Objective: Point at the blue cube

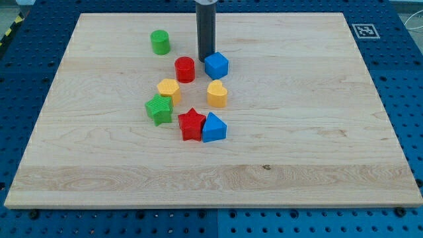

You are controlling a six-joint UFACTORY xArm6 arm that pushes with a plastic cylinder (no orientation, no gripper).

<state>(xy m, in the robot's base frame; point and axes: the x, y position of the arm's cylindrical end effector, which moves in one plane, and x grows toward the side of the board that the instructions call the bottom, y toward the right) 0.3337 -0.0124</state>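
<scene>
The blue cube (216, 65) sits on the wooden board (297, 132) a little above its middle. My tip (205, 59) is at the lower end of the dark rod, which comes down from the view's top. The tip stands right at the cube's upper left edge, touching it or nearly so. A red cylinder (185, 69) lies just left of the tip and the cube.
A green cylinder (160, 41) lies at upper left. Below the cube are a yellow heart-like block (217, 94), a yellow hexagon (169, 89), a green star (158, 109), a red star (192, 124) and a blue wedge-shaped block (213, 127). A marker tag (365, 30) sits at the top right.
</scene>
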